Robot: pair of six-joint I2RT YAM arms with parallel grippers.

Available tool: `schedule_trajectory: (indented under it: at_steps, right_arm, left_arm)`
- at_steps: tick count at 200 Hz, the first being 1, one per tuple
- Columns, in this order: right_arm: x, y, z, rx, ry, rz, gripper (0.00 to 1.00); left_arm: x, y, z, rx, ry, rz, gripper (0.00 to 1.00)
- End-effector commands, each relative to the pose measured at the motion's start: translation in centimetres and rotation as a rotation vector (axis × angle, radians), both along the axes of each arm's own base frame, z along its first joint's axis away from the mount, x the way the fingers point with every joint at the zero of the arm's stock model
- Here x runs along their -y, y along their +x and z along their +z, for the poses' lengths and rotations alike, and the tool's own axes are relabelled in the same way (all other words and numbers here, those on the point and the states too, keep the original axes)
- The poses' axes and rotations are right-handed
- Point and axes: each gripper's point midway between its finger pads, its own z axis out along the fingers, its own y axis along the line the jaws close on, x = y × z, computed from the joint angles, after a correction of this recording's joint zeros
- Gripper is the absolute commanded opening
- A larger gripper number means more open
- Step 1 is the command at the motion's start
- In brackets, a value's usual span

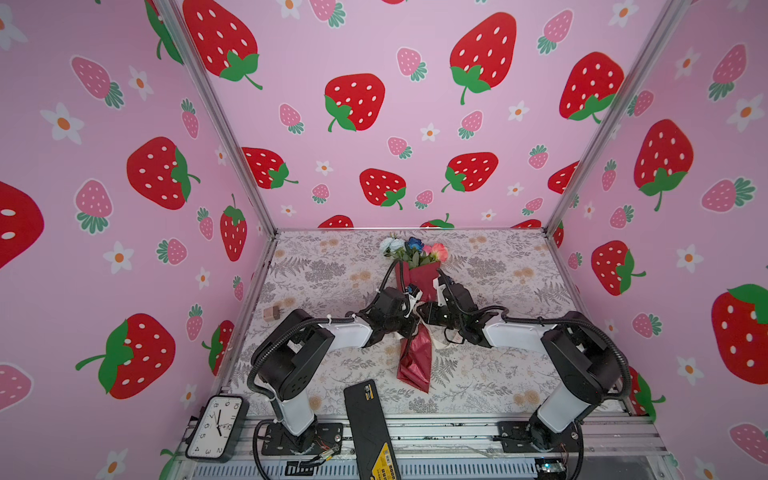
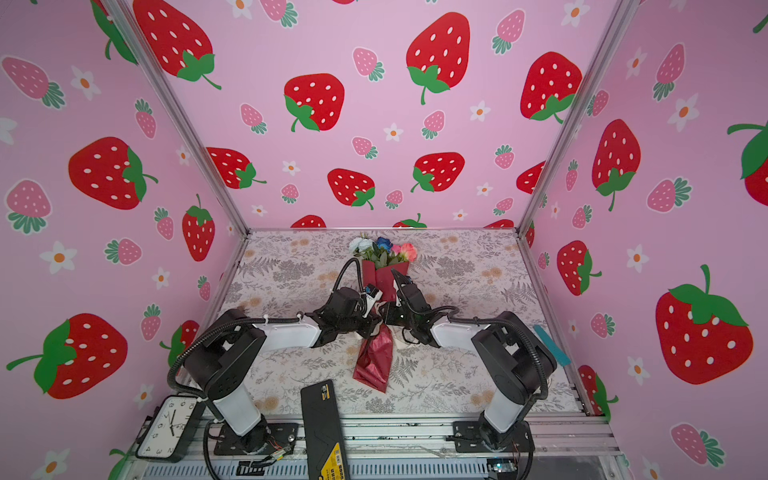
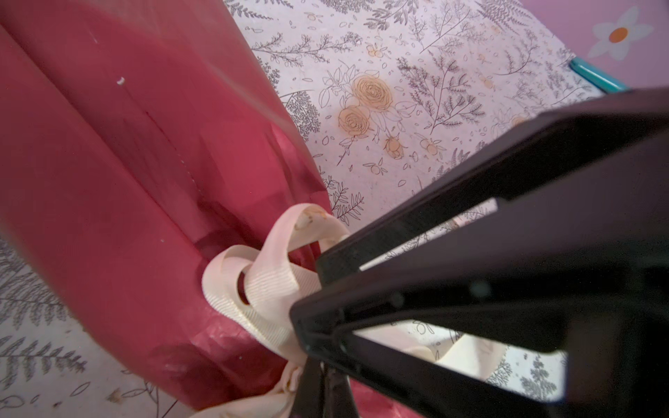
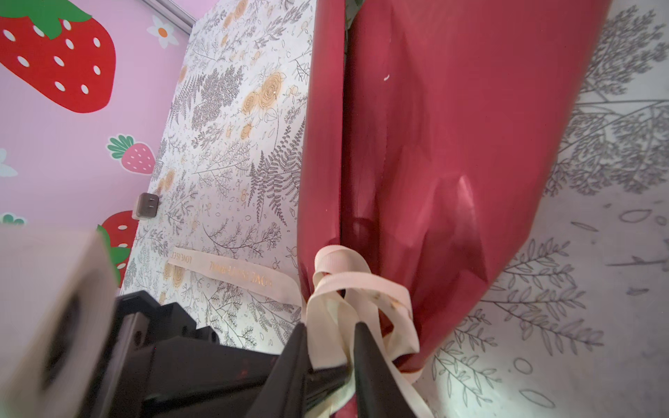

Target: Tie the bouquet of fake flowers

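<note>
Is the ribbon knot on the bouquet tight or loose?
Loose: the ribbon around the bouquet shows open, gaping loops in both wrist views.

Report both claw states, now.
Left claw: closed, pinching the cream ribbon.
Right claw: partly open, ribbon strands between its fingers, no firm grip visible.

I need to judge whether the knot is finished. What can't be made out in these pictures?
- Knot of the ribbon: both top views, covered by the arms.
- What the shut left gripper pinches: left wrist view, cut off at the edge.
- Lower stems of the bouquet: every view, wrapped in red paper.
- Ribbon lettering: right wrist view, mostly blurred.
</note>
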Motion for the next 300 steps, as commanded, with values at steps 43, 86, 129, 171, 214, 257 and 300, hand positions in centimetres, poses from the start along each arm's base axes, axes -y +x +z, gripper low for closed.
schedule_trajectory:
  at_steps: [43, 86, 129, 171, 214, 257, 300]
  right_arm:
    - [-0.5, 0.8, 0.3, 0.025, -0.01, -0.009, 0.01]
    - [0.9, -0.1, 0.3, 0.024, -0.019, -0.032, 0.0]
    - [1.6, -1.0, -0.8, 0.001, -0.015, -0.04, 0.0]
    - [1.6, -1.0, -0.9, 0.001, -0.015, -0.037, 0.0]
    - [1.5, -1.2, -0.9, -0.001, -0.013, -0.029, 0.0]
    - [1.5, -1.3, -0.8, 0.001, -0.006, -0.026, 0.0]
    - [1.3, -1.3, -0.7, 0.0, 0.0, -0.018, 0.0]
  left_arm:
    - [-0.2, -0.1, 0.0, 0.003, -0.007, 0.005, 0.0]
    - [-0.5, 0.2, 0.9, 0.016, -0.024, 0.035, 0.0]
    - [-0.8, 0.7, 2.4, 0.049, -0.034, 0.071, 0.04]
    - [-2.2, 1.4, 4.7, 0.102, -0.048, 0.162, 0.2]
    - [-3.8, 2.3, 6.6, 0.146, -0.02, 0.252, 0.24]
    - [-2.7, 2.7, 5.5, 0.08, -0.01, 0.226, 0.24]
    - [-1.8, 3.0, 4.6, 0.05, -0.005, 0.206, 0.27]
